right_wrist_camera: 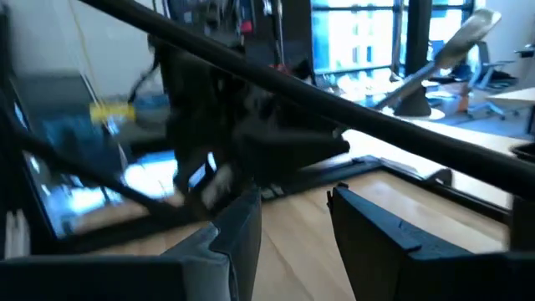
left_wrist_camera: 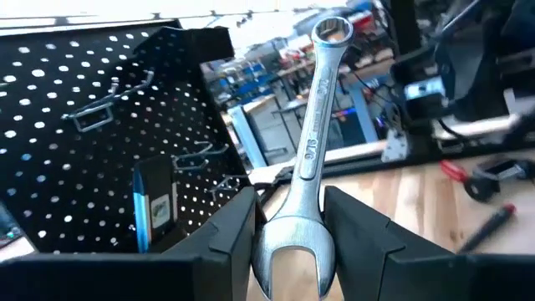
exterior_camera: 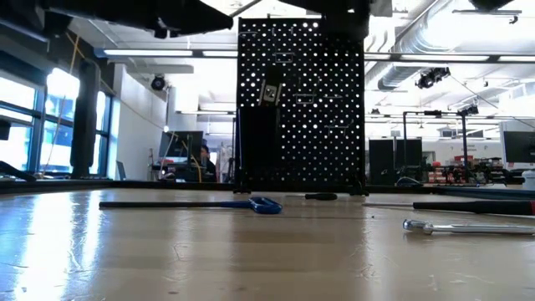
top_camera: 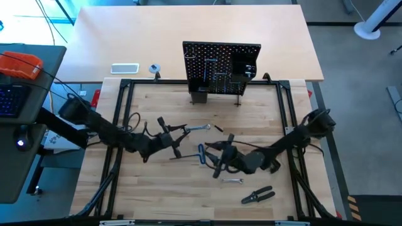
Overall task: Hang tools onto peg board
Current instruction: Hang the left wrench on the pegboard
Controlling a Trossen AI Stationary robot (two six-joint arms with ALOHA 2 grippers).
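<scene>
Silver wrench [left_wrist_camera: 311, 146]: flat polished combination type, sitting clamped at its open-jaw end between the fingers of the left hand [left_wrist_camera: 288, 242], its long axis running forward from the hand with the ring end pointing right, past the front of the peg board [top_camera: 221, 68]; in the high view it is lying roughly level above the worktop [top_camera: 157, 194], left of centre.

Peg board: upright black perforated panel, standing at the far edge of the wooden worktop; metal hooks are projecting from its face, and a black box bin [top_camera: 244, 64] is hanging on its right part, contents not visible.

Blue-handled bent key [top_camera: 201, 154]: lying on the worktop near centre, below the right hand [top_camera: 218, 164].

Right hand: hovering well above the worktop at centre, fingers standing moderately apart in its wrist view with nothing between them.

Second silver wrench [top_camera: 233, 181]: small, lying flat in front of the right hand.

Black-handled pliers [top_camera: 258, 196]: lying near the front right, handles splayed.
</scene>
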